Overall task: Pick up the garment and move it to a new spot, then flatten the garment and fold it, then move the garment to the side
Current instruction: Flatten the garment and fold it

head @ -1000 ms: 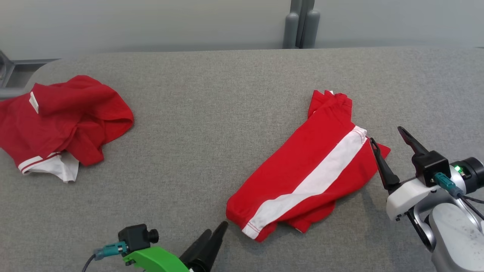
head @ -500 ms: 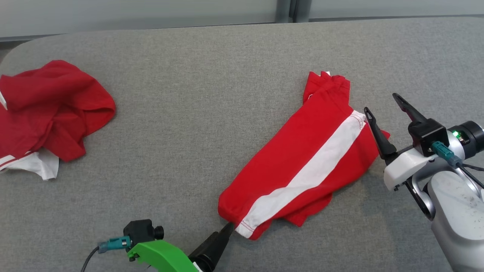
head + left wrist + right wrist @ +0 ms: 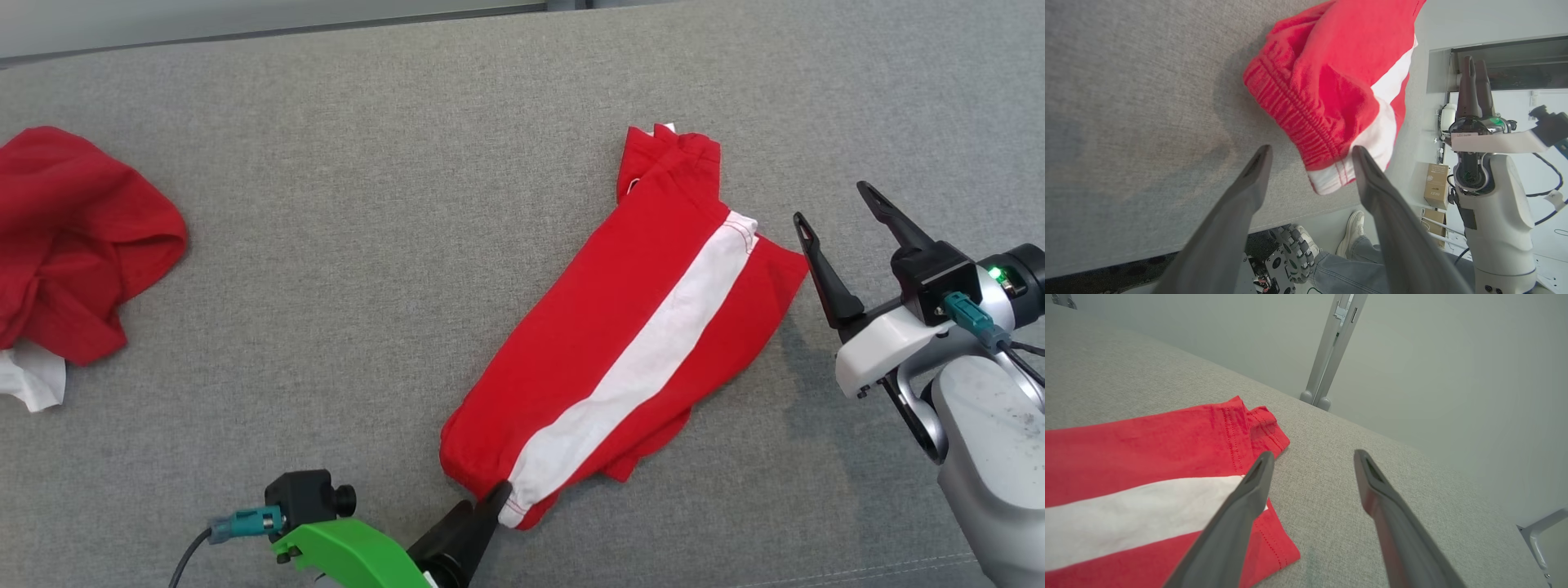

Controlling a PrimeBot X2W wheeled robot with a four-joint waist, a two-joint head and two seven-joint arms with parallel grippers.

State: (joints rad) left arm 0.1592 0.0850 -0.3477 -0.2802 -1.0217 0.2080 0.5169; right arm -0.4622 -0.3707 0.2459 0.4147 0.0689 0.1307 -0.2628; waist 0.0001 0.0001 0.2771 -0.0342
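Garment [image 3: 620, 343], red with 1 white stripe, lies slantwise on the grey table [image 3: 367, 204], right of centre. I see my left gripper [image 3: 1310, 149] spread wide at the elastic waistband end, the near corner showing between its 2 fingers, nothing gripped. My right gripper [image 3: 831, 204] hangs just beside the far hem, fingers parted and empty. Another red cloth [image 3: 73, 237] sits crumpled well apart at the left.
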